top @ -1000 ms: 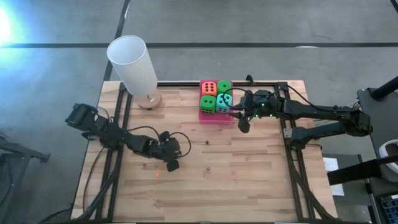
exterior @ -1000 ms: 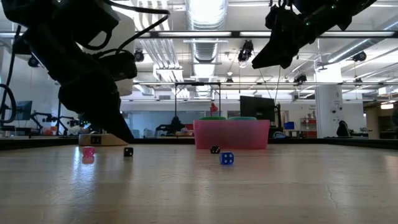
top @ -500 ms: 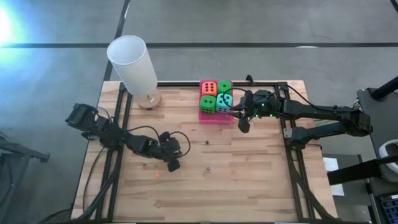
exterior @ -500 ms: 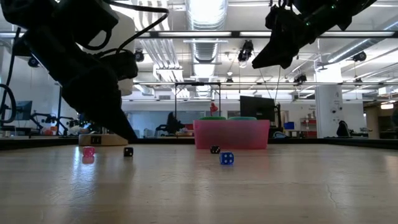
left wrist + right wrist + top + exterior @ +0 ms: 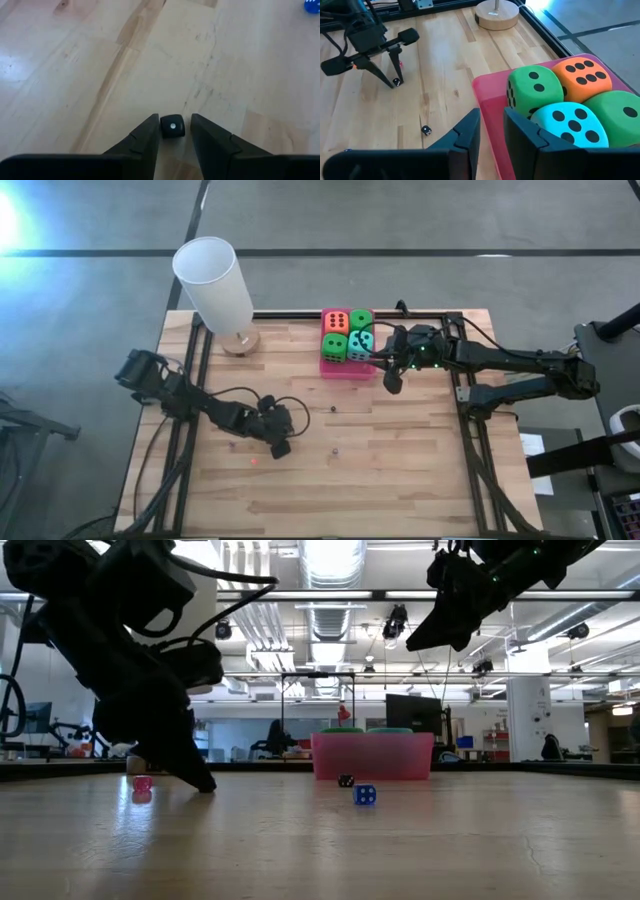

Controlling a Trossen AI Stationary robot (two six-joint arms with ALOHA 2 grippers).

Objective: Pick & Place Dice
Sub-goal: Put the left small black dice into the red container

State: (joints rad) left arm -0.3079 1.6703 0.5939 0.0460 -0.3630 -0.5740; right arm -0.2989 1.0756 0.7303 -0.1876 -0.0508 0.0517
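On the table's left, left gripper (image 5: 172, 136) straddles a tiny black die (image 5: 172, 126), fingers apart, ready to pinch. Right gripper (image 5: 491, 131) hovers beside the pink tray (image 5: 490, 92), fingers slightly apart, holding nothing.

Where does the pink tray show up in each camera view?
High view: pink tray at the table's far edge, mid-width.
Low view: centre, far back.
Left wrist view: not in it.
Right wrist view: just ahead of the right gripper.
Shared landmark: left gripper, in all four.
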